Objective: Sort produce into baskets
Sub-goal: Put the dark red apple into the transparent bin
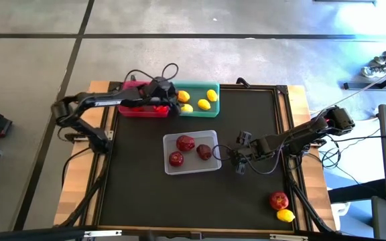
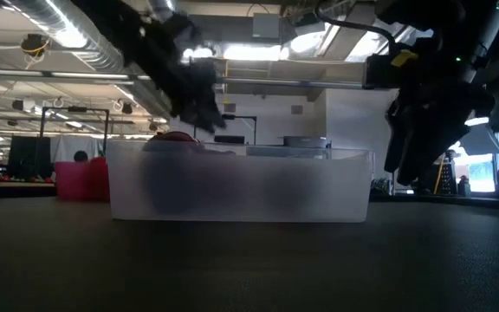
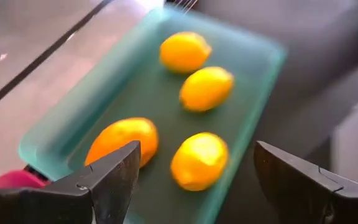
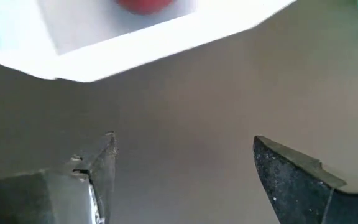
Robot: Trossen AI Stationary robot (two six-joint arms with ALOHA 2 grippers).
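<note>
The teal basket (image 1: pixel 198 100) at the table's far edge holds several yellow lemons (image 3: pixel 199 160). The pink basket (image 1: pixel 141 109) stands left of it with red peppers, mostly hidden by my left arm. The translucent basket (image 1: pixel 191 152) at mid-table holds three dark red apples (image 1: pixel 185 142). One apple (image 1: pixel 279 199) and one lemon (image 1: pixel 285 215) lie on the mat at the near right. My left gripper (image 3: pixel 194 177) is open and empty above the pink and teal baskets. My right gripper (image 4: pixel 182 168) is open and empty over the mat, just right of the translucent basket.
The black mat (image 1: pixel 146 194) lies bare at the near left and far right. Wooden table strips (image 1: pixel 76 174) run along both sides. Cables (image 1: pixel 169 70) loop behind the far baskets. Beyond the table's right edge stand equipment and a person's shoes (image 1: pixel 377 67).
</note>
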